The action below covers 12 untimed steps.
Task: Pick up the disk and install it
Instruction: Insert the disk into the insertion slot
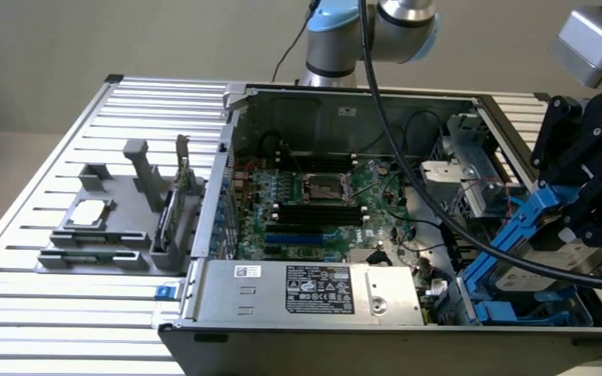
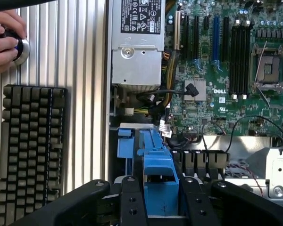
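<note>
Now, from the exterior view's left: a grey fixture (image 1: 103, 227) sits on the counter (image 1: 29, 313), then the open computer case (image 1: 223, 180). You can read "DELL" on its motherboard (image 2: 226, 80); the power supply (image 1: 306, 290) label's print is too small. At the right, the jaws grip the disk (image 1: 517, 222) by its blue carrier, tilted, long axis sloping down into the case's near corner.

I see an open case (image 1: 343, 110) with motherboard (image 1: 322, 205) and power supply (image 1: 312, 288), a grey holder (image 1: 103, 239) on the counter (image 1: 50, 321), and a keyboard (image 2: 30, 146).
</note>
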Each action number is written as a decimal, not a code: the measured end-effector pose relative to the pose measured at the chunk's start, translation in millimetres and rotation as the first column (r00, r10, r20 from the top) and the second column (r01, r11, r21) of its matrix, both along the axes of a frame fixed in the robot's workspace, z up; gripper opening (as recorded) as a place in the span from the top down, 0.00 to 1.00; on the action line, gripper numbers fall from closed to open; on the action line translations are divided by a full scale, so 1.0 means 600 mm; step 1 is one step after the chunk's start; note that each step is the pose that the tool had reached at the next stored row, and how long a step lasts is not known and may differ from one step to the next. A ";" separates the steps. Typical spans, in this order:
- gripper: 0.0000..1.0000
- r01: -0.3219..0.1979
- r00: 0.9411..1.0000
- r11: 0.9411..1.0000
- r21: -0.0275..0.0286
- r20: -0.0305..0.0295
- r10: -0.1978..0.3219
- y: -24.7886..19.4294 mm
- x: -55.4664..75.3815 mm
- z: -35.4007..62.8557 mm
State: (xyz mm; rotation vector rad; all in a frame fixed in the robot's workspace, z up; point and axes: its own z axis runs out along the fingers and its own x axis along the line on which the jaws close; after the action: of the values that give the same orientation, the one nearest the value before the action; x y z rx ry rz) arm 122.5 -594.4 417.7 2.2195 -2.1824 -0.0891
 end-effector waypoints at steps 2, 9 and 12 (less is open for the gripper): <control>0.67 0.000 1.000 1.000 0.000 0.000 0.000 0.0001 0.000 -0.002; 0.67 0.000 1.000 1.000 0.003 0.006 0.000 0.0005 0.000 -0.007; 0.67 0.000 1.000 1.000 0.004 0.010 0.000 0.0010 0.000 -0.009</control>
State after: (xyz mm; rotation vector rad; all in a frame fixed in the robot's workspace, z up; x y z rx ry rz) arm 122.6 -593.8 412.1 2.2268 -2.1897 -0.0828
